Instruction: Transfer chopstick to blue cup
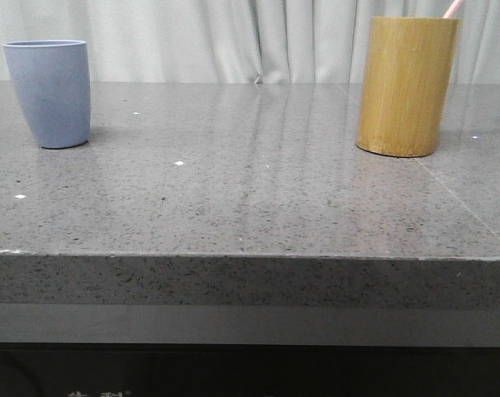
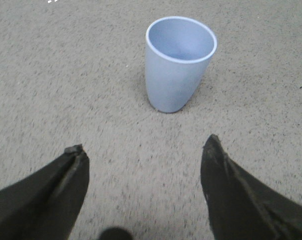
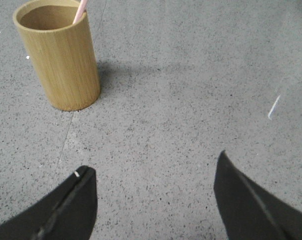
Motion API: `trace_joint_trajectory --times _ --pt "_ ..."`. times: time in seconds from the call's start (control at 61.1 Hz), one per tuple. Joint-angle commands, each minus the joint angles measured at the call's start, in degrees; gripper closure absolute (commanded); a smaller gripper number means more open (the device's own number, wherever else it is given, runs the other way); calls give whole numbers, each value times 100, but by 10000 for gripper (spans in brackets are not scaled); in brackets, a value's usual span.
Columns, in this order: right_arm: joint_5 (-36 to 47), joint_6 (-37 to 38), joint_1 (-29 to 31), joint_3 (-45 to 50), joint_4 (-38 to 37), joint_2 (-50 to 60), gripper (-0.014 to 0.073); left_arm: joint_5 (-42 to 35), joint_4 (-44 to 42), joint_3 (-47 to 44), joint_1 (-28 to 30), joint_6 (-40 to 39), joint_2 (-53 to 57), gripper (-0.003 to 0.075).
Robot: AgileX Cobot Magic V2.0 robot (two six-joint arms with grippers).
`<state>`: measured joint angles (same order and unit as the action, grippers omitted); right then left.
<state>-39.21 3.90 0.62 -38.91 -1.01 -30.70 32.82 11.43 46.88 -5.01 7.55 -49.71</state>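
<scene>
The blue cup [image 1: 50, 93] stands upright at the far left of the grey table; from above its inside [image 2: 179, 65] looks empty. The pale pink chopstick [image 1: 453, 8] pokes out of the yellow-brown bamboo cylinder [image 1: 405, 86] at the far right, and its shaft leans on the cylinder's rim. My left gripper [image 2: 143, 147] hangs open over bare stone, short of the blue cup. My right gripper [image 3: 153, 162] is open too, above the table and apart from the bamboo cylinder [image 3: 61, 56].
The speckled grey stone table [image 1: 250, 190] has a front edge close to the camera and a seam line running past the bamboo cylinder. A pale curtain hangs behind. Wide bare stone lies between the two cups.
</scene>
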Motion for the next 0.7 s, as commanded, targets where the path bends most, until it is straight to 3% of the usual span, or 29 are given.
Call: trace_joint_trajectory --times 0.0,0.262,0.687 --pt "289 -62 26 -182 0 -56 76 -403 43 569 -153 75 -355 238" --pt "260 -62 26 -182 0 -56 76 -228 43 1741 -261 75 -1641 238" --pt "266 -62 26 -182 0 -56 76 1506 -413 4044 -261 87 -3774 238"
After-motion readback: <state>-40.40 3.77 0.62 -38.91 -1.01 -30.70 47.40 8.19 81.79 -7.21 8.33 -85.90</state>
